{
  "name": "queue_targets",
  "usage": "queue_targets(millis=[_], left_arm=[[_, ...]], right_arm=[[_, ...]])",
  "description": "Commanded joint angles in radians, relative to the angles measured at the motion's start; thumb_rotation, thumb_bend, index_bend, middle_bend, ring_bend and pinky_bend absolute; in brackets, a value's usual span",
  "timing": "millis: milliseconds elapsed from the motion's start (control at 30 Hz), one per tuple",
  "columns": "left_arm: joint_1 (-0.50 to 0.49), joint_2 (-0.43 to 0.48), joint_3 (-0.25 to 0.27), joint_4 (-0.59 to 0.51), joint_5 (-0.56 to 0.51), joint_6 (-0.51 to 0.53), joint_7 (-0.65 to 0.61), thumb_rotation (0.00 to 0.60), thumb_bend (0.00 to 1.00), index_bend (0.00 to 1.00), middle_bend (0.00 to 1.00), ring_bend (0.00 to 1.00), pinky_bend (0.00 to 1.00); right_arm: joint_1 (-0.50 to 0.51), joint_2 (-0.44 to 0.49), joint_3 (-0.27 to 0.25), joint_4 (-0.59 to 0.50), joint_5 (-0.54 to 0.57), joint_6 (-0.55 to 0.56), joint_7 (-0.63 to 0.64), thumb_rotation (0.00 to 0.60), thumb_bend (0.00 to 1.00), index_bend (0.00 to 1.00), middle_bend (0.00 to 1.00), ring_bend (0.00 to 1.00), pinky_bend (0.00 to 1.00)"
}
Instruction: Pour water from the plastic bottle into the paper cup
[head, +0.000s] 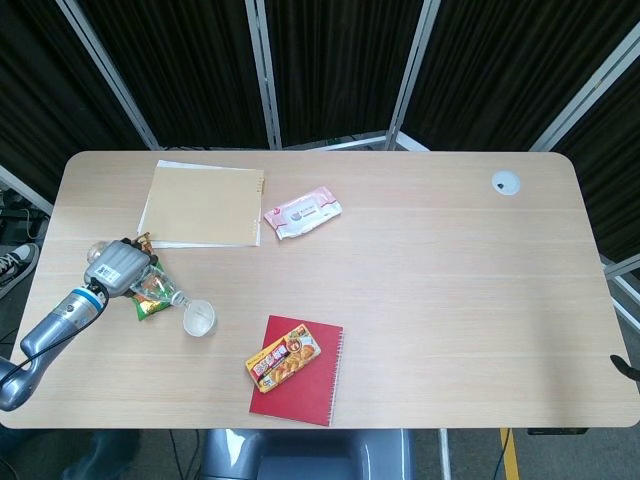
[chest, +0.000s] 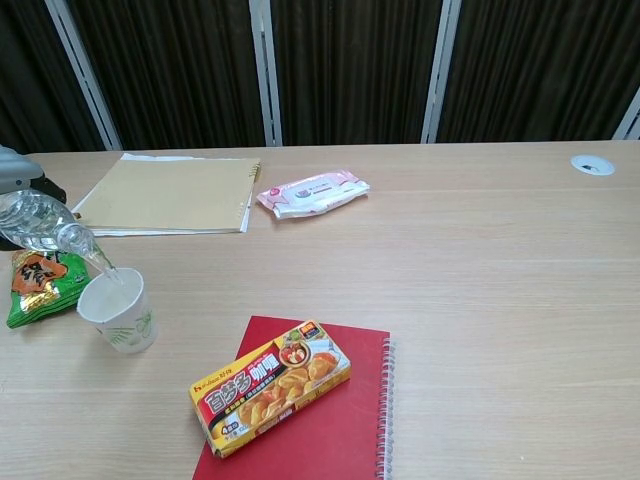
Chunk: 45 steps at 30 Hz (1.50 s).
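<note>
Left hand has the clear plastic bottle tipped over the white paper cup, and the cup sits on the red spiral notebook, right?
Not quite. The left hand does tip the clear plastic bottle over the white paper cup, but the cup stands on the bare wooden table, left of the red spiral notebook. The chest view shows it.

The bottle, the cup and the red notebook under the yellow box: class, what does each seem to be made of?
Bottle: clear, glossy plastic; the table shows through it and its wall looks ribbed.
Cup: matte white paper, probably coated, with a rolled rim and a faint green print.
Red notebook: likely card cover, dull finish, with a metal-looking wire spiral along its right edge.
</note>
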Motion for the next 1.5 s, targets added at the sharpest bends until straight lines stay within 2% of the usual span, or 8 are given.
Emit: queue_targets(millis=[33, 433, 700, 900, 1100, 1233, 1400, 1500], left_arm=[[-0.001, 0.0, -0.001, -0.005, 0.0, 0.001, 0.008, 0.6, 0.45, 0.55, 0.48, 0.37, 0.37], [0.009, -0.011, 0.009, 0.024, 0.023, 0.039, -0.036, 0.6, 0.45, 0.55, 0.48, 0.37, 0.37], [0.02, -0.027, 0.033, 0.079, 0.073, 0.099, -0.24, 0.6, 0.45, 0.55, 0.48, 0.37, 0.37], [0.022, -0.01, 0.035, 0.051, 0.069, 0.106, -0.364, 0.6, 0.45, 0.56, 0.48, 0.37, 0.37], [0.003, 0.036, 0.004, -0.042, 0.041, 0.101, -0.596, 0.6, 0.44, 0.57, 0.48, 0.37, 0.37], [-0.008, 0.049, -0.037, -0.105, 0.012, 0.115, -0.736, 0.6, 0.42, 0.59, 0.49, 0.37, 0.37], [-0.018, 0.019, -0.102, -0.173, -0.038, 0.131, -0.895, 0.6, 0.41, 0.59, 0.49, 0.37, 0.37], [-0.03, -0.019, -0.139, -0.199, -0.062, 0.136, -0.936, 0.6, 0.4, 0.59, 0.49, 0.37, 0.37]], right_arm=[[0.0, 0.001, 0.0, -0.001, 0.0, 0.0, 0.001, 0.6, 0.0, 0.0, 0.0, 0.0, 0.0], [-0.001, 0.002, 0.0, 0.001, 0.001, 0.0, 0.004, 0.6, 0.0, 0.0, 0.0, 0.0, 0.0], [0.0, -0.001, -0.001, -0.003, 0.0, -0.001, -0.006, 0.6, 0.0, 0.0, 0.0, 0.0, 0.0], [0.0, -0.001, -0.001, -0.005, 0.003, -0.003, -0.008, 0.6, 0.0, 0.0, 0.0, 0.0, 0.0], [0.002, -0.003, -0.002, -0.006, 0.002, -0.006, -0.012, 0.6, 0.0, 0.0, 0.0, 0.0, 0.0], [0.003, -0.004, -0.003, -0.006, 0.001, -0.008, -0.016, 0.6, 0.0, 0.0, 0.0, 0.0, 0.0], [0.006, -0.006, -0.005, -0.007, 0.002, -0.015, -0.018, 0.6, 0.0, 0.0, 0.0, 0.0, 0.0], [0.008, -0.008, -0.005, -0.006, 0.002, -0.018, -0.021, 0.6, 0.0, 0.0, 0.0, 0.0, 0.0]])
